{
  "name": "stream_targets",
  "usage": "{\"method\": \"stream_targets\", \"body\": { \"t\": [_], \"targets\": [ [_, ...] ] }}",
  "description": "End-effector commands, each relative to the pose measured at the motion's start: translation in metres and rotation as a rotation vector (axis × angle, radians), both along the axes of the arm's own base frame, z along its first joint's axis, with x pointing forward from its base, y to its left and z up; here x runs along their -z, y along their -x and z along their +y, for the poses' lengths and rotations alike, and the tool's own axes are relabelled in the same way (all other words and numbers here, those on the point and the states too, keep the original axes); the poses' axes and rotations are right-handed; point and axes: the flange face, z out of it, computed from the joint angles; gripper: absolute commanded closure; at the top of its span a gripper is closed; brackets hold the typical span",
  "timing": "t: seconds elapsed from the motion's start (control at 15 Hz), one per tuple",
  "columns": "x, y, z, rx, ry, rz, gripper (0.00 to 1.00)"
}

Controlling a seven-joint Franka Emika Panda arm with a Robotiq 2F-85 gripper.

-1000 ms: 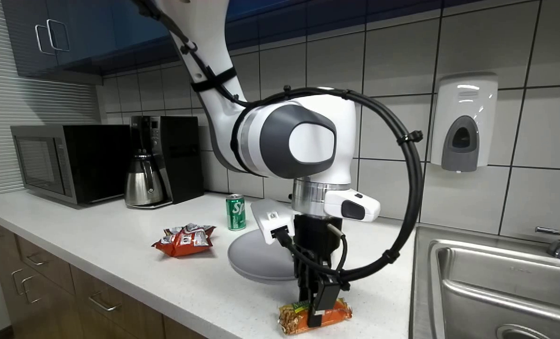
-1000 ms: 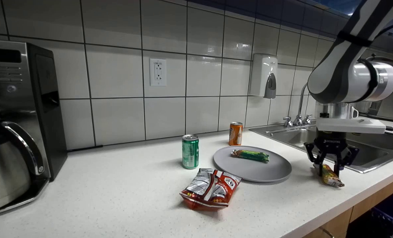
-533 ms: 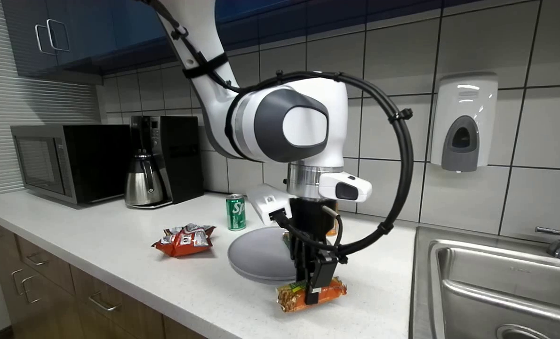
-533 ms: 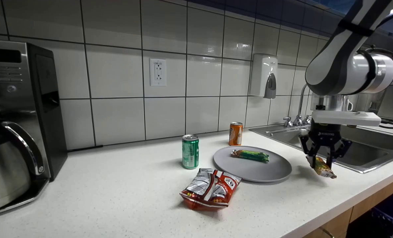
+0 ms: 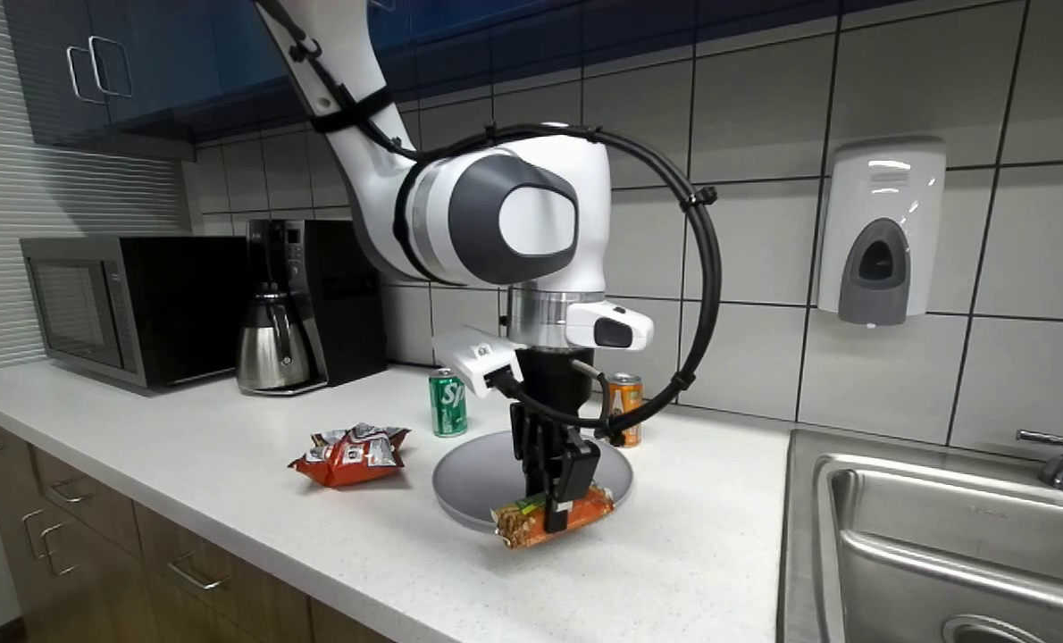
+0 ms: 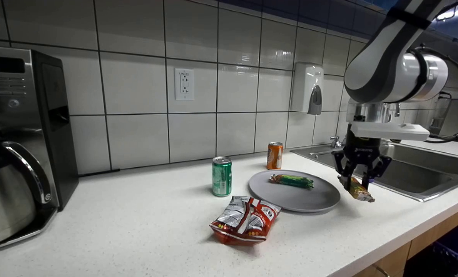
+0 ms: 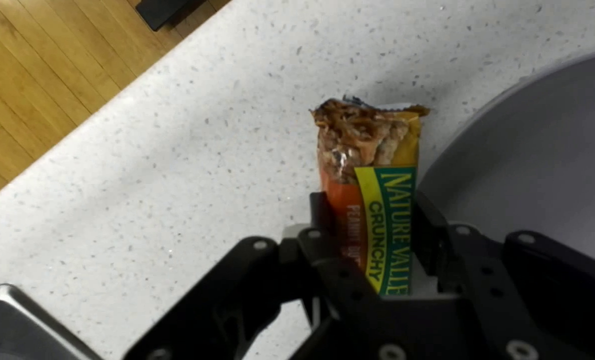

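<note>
My gripper point(image 5: 545, 507) is shut on an orange, yellow and green wrapped granola bar point(image 5: 592, 506) and holds it above the white counter. In an exterior view the gripper point(image 6: 356, 186) has one finger on each side of the bar point(image 6: 361, 193), which tilts down at its near end. The wrist view shows the bar point(image 7: 377, 200) between the fingertips point(image 7: 370, 220), beside the grey plate's edge point(image 7: 537, 150). The grey plate point(image 6: 310, 202) lies on the counter next to the gripper; it also shows in an exterior view point(image 5: 471, 482). A green-wrapped bar point(image 6: 292, 181) lies on the plate.
A green can point(image 6: 221, 177) and an orange can point(image 6: 274, 156) stand behind the plate. A red chip bag point(image 6: 248, 223) lies near it. A steel sink point(image 5: 798, 536) is set into the counter. A coffee maker point(image 5: 344, 299) and microwave point(image 5: 188, 308) stand at the far end.
The gripper has lifted the orange granola bar off the counter and carried it toward the grey plate. The orange can has come into sight behind the arm. Other objects have not moved.
</note>
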Motion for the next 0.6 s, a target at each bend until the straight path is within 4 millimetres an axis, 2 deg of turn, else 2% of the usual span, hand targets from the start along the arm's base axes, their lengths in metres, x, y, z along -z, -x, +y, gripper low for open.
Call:
{"method": "stream_targets", "body": {
  "t": [0.0, 0.53],
  "targets": [
    [-0.014, -0.003, 0.023, -0.087, -0.012, -0.016, 0.83],
    [-0.02, -0.017, 0.076, -0.327, -0.018, -0.021, 0.83]
  ]
}}
